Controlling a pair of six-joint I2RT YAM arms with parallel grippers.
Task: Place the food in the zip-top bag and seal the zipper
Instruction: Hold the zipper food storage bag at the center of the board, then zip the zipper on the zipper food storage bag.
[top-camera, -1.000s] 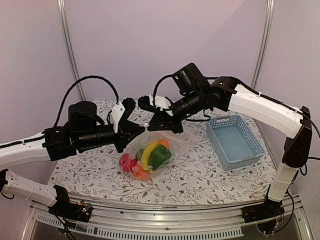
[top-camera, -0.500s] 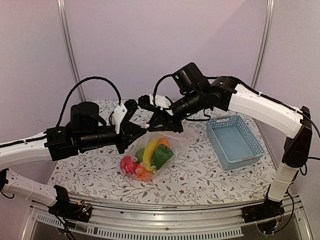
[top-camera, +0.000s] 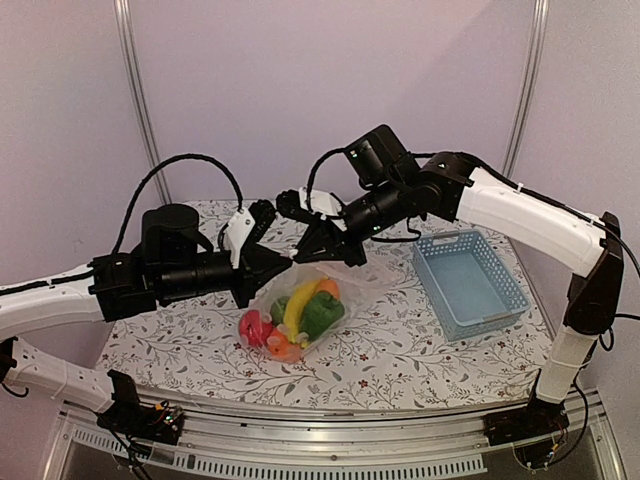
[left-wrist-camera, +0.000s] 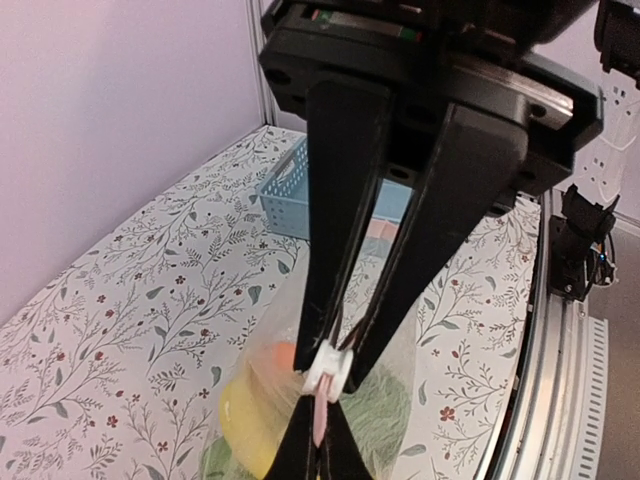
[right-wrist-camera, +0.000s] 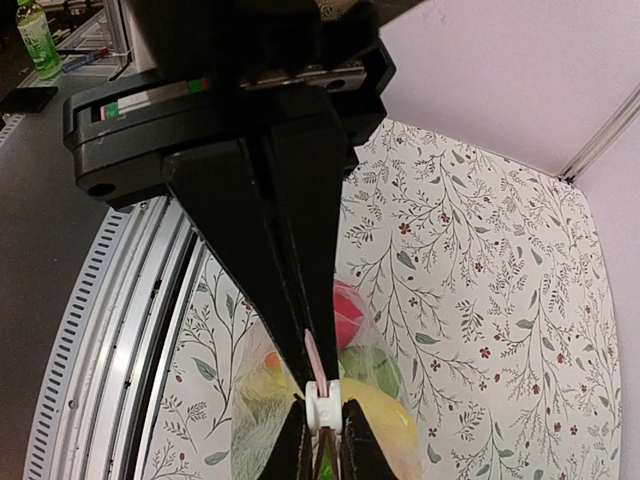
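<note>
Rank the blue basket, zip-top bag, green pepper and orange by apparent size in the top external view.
Largest: blue basket and zip-top bag, about alike, so unranked.
Then green pepper.
Smallest: orange, partly hidden in the bag.

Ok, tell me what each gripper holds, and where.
Left gripper pinches the bag by the pink zipper along its mouth; right gripper holds the zipper's white slider.
</note>
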